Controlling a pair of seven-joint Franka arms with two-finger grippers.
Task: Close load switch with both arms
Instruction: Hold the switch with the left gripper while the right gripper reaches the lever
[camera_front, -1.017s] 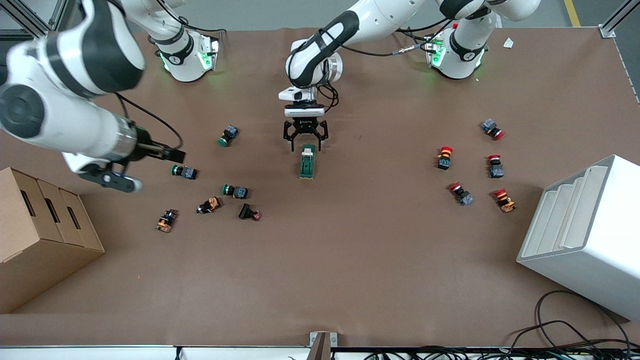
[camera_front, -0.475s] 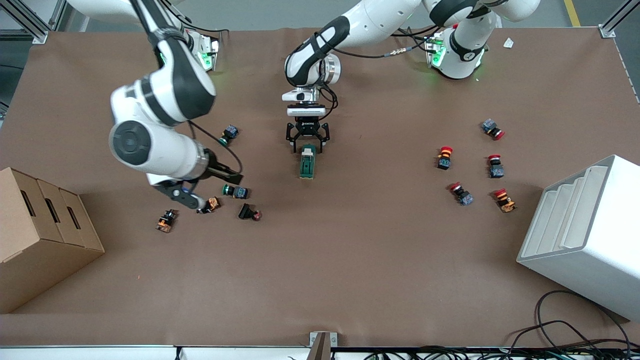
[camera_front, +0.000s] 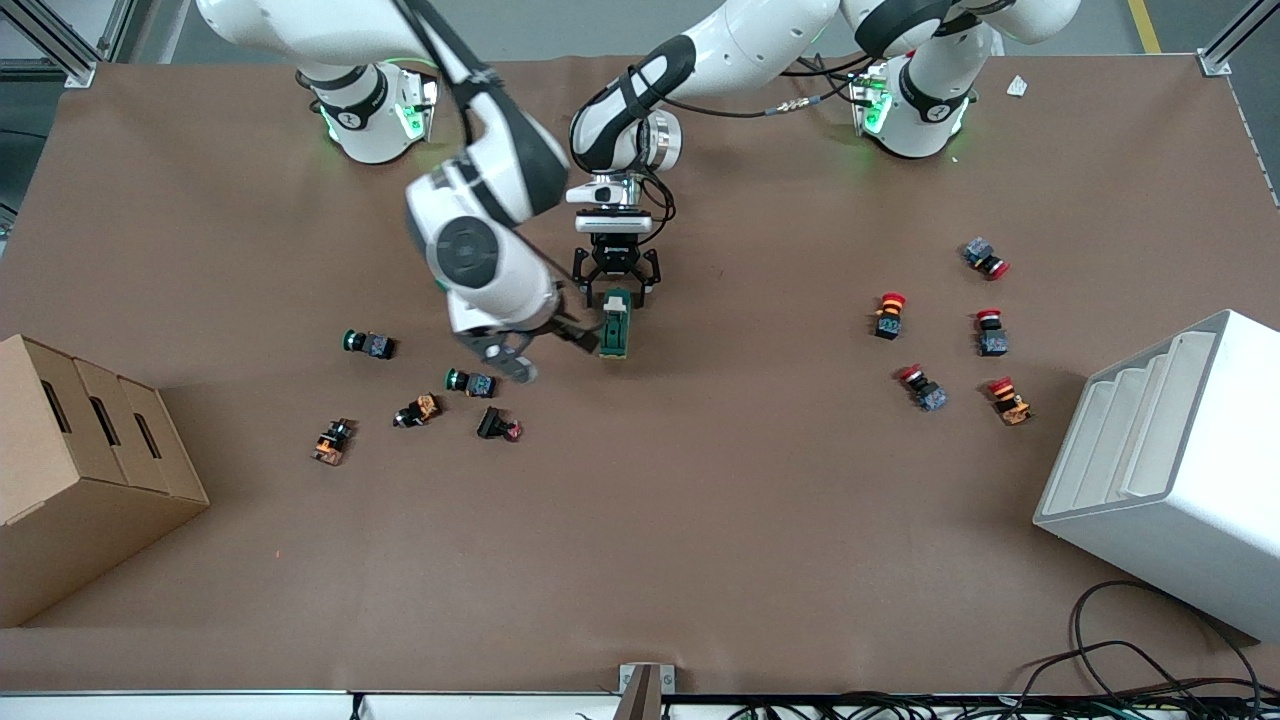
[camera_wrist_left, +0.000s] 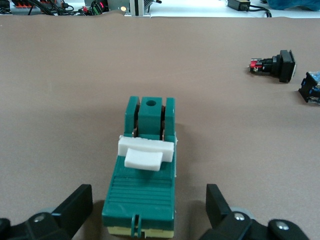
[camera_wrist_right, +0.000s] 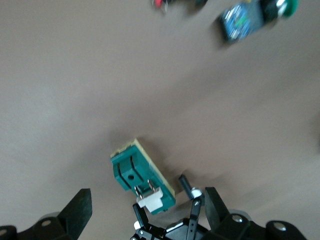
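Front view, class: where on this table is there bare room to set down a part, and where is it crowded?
Bare: the wide brown stretch nearer the camera, between the cardboard box and white bin. Crowded: around the load switch, where left gripper and right gripper meet, and the push buttons beside them.

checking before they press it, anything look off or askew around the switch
Nothing stands out. The load switch lies flat and whole on the table. The left tool is open astride its lever end; the right tool is open beside it.
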